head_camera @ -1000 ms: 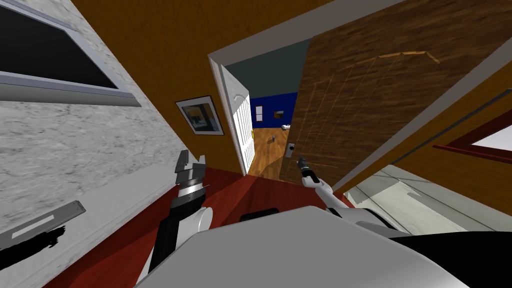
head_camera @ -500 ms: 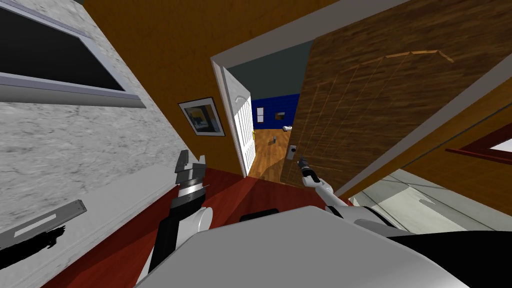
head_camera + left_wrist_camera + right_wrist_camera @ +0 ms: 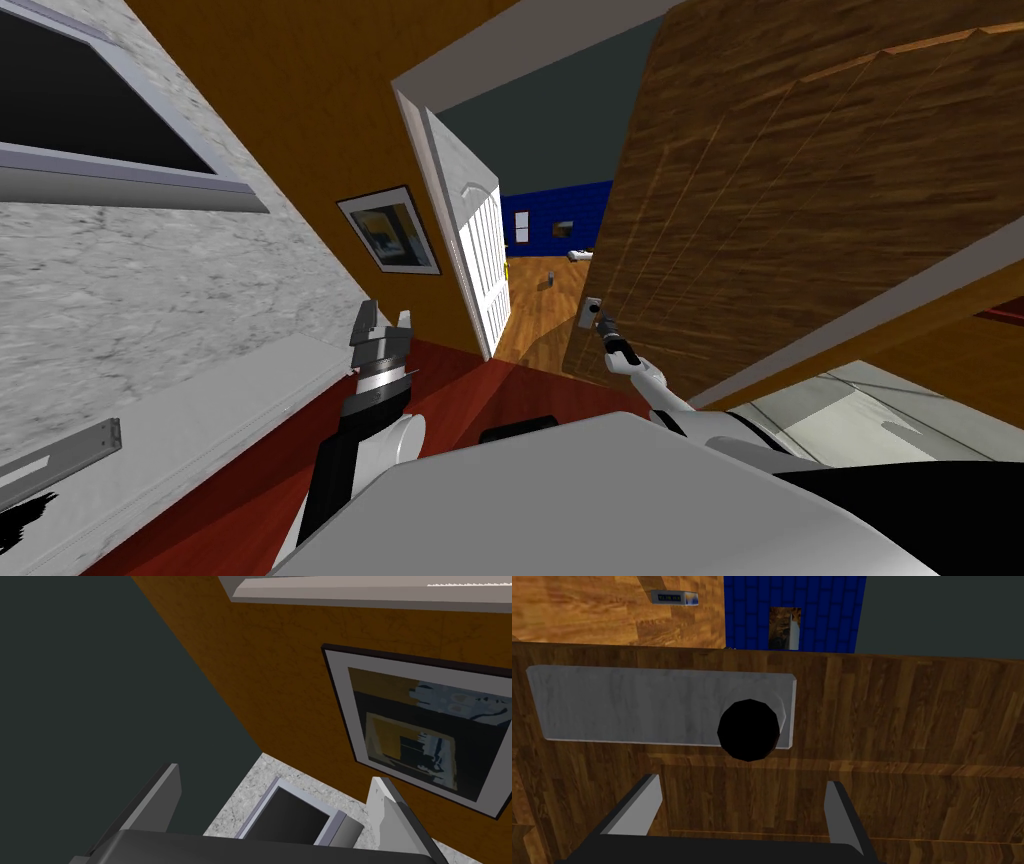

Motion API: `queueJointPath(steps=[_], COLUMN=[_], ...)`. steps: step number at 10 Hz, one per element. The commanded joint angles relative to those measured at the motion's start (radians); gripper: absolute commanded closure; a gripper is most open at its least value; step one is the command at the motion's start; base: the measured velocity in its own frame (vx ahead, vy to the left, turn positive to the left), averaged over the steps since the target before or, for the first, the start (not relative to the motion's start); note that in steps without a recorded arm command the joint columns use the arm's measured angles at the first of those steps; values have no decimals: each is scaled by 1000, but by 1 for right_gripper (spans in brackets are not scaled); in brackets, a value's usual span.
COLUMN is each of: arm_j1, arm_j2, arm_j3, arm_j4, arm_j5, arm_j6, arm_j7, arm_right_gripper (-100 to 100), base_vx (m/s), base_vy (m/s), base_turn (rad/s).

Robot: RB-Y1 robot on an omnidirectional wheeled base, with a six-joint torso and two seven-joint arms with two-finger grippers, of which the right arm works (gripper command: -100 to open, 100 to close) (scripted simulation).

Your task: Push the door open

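Observation:
The brown wooden door (image 3: 760, 200) stands partly open at the right of the doorway. Its free edge carries a grey handle plate (image 3: 591, 312). My right gripper (image 3: 603, 325) is stretched out to the door just beside that plate. In the right wrist view the door face (image 3: 912, 726) is close ahead, with the plate (image 3: 637, 706) and a round black knob (image 3: 748, 730) just beyond the fingertips. The right gripper (image 3: 739, 801) is open and holds nothing. My left gripper (image 3: 380, 325) is raised at the left, away from the door, and stands open (image 3: 275, 796) with nothing in it.
A white door (image 3: 475, 250) hangs open on the doorway's left side, with a wooden floor (image 3: 540, 290) and a blue wall (image 3: 555, 215) beyond. A framed picture (image 3: 390, 232) hangs on the orange wall. A grey marbled wall (image 3: 150, 300) runs along my left over a red floor (image 3: 470, 375).
The whole head view has shifted: I have moved nearer the doorway. The door looms larger, the gap beside it looks wider, and my right gripper now sits right at the handle plate.

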Motion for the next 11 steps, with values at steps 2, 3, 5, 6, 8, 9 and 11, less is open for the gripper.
queueJointPath(steps=[2,3,5,6,8,9,11], arm_j1=[-4,-5,-7,-6,-6,-6,-6], arm_j2=[1,1,2,1,1,1,1], arm_j3=[-7,-9,-11,-10,-10,-10,-10], arm_j4=[9,11,14,13,13,13,13], arm_j5=[-1,-1,-2,-1,-1,-1,-1], arm_j6=[-3,-3,-4,-4,-4,-4,-4], arm_j7=[5,6,8,7,7,7,7], arm_right_gripper=[-100,-100,-100,-100,100,100,100], base_vx=[195,169,170,65,-17,-22,-6], base_vy=[-107,-86,-81,-35,10,11,2], base_turn=[30,26,14,9,-5,4,0])
